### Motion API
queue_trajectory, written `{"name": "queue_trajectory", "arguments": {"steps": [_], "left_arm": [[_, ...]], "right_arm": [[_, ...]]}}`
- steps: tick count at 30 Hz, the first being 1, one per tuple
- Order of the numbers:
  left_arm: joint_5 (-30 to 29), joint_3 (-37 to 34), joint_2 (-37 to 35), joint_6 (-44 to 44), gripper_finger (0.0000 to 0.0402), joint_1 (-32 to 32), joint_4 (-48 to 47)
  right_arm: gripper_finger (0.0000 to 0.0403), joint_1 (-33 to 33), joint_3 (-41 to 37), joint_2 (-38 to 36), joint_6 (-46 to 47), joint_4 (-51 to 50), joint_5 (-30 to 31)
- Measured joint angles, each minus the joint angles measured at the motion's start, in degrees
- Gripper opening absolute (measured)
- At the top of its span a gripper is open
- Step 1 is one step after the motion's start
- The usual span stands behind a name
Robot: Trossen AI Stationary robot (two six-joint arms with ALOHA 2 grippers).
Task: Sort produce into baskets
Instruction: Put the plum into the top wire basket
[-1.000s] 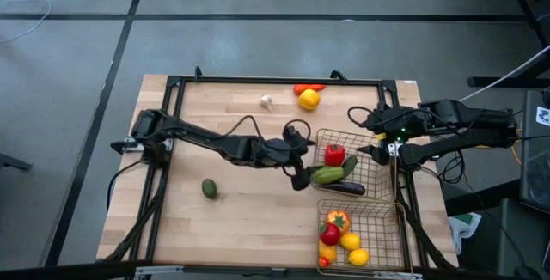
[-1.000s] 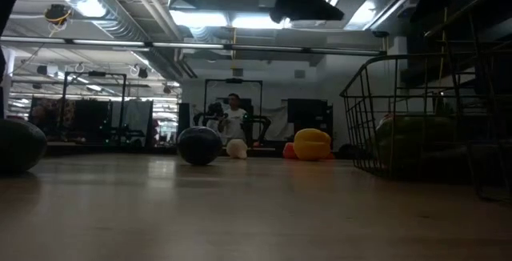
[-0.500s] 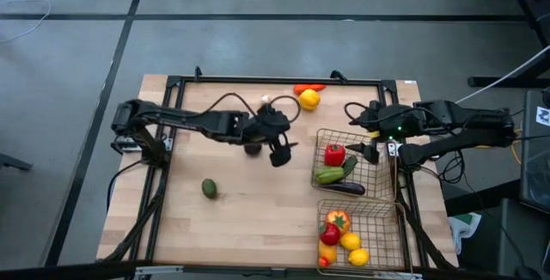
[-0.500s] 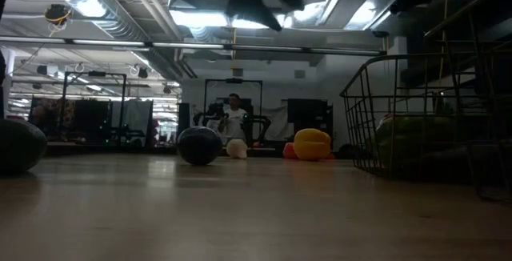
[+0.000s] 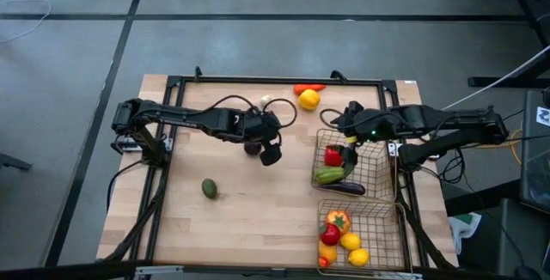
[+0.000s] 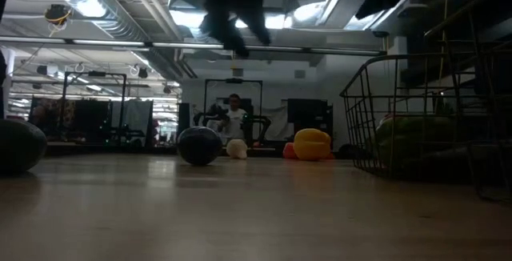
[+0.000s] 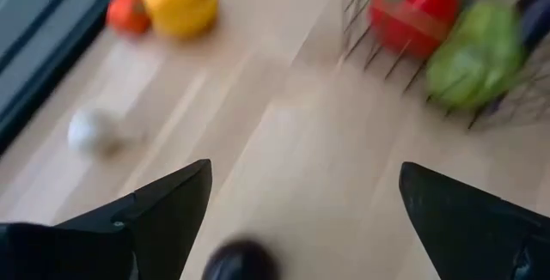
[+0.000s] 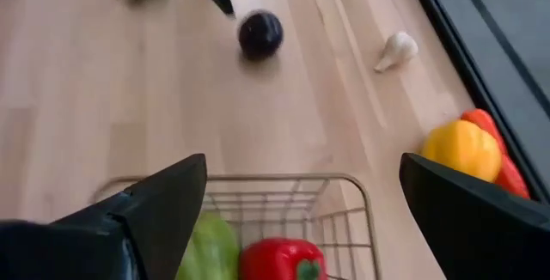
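My left tool (image 5: 270,154) – fingers spread, empty – hangs over the dark purple ball (image 7: 240,260) just below it. Next: descend, close on it. Right tool (image 5: 347,153) open above the basket (image 5: 385,177) of vegetables.

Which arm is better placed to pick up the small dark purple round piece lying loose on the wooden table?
Left, probably. The open left gripper hangs right beside the small dark purple round piece, while the open right gripper sits over the upper wire-mesh basket.
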Motion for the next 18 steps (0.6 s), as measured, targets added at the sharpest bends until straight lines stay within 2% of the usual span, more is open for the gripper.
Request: {"name": "queue_trajectory", "arguments": {"steps": [7, 12, 18], "left_arm": [[0.05, -0.30, 0.00, -9.96, 0.0372, 1.15, -15.01], [1.70, -4.52, 0.11, -10.87, 0.0372, 2.21, -14.47], [6.35, -10.93, 0.11, -10.48, 0.0372, 4.63, -6.99]], "right_arm": [[0.0383, 0.00, 0.00, 3.91, -1.52, 1.02, 2.10], [0.0383, 0.00, 0.00, 5.60, -2.37, 0.65, 2.10], [0.0383, 0.00, 0.00, 6.39, -2.37, 0.60, 2.04]]}}
